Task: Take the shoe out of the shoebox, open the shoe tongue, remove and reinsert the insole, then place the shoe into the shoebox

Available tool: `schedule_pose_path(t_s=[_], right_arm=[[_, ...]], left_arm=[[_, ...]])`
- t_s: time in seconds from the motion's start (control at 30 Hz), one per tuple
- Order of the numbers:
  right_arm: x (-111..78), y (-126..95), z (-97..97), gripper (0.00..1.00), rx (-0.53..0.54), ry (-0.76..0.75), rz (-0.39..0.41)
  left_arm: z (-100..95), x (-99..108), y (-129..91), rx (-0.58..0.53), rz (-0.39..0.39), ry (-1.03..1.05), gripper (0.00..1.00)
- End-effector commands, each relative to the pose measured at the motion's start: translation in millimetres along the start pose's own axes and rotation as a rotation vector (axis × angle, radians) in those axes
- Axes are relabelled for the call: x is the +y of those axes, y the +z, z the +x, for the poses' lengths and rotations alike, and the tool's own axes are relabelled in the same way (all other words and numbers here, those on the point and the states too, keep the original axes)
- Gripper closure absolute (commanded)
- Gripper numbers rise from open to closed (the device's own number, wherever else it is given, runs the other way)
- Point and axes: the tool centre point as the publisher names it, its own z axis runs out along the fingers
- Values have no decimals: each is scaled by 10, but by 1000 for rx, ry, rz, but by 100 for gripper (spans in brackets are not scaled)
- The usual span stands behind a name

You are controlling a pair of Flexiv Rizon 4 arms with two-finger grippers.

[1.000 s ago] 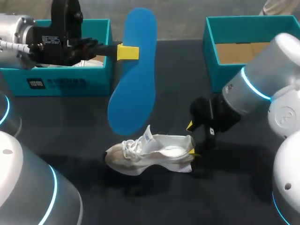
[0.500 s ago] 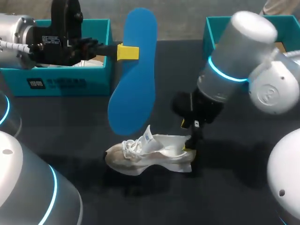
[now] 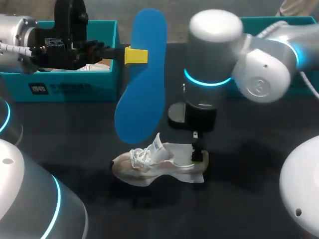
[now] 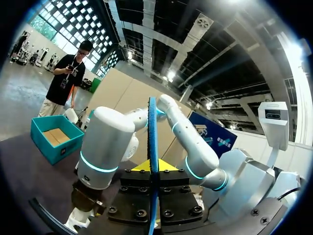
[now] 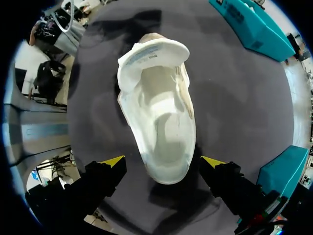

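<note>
A blue insole (image 3: 142, 79) is pinched by the left gripper (image 3: 135, 55); the right gripper (image 5: 163, 161) is spread wide above a shoe (image 5: 156, 112).

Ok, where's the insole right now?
Head view: the blue insole hangs clamped in the left gripper, left of centre, above the white shoe and just right of the left shoebox.

Dark grey table (image 3: 65, 130) with a matte, cloth-like top.
</note>
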Motion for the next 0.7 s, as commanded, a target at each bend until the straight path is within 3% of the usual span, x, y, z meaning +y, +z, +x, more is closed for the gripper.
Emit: schedule_pose_path(t_s=[0.03, 0.37, 0.7], right_arm=[[37, -10, 30, 0, -9, 0, 130], [40, -5, 36, 0, -18, -6, 105], [107, -113, -75, 0, -32, -33, 102]], left_arm=[[-4, 3, 9, -1, -3, -1, 100], [-4, 3, 9, -1, -3, -1, 100], [-4, 3, 9, -1, -3, -1, 100]])
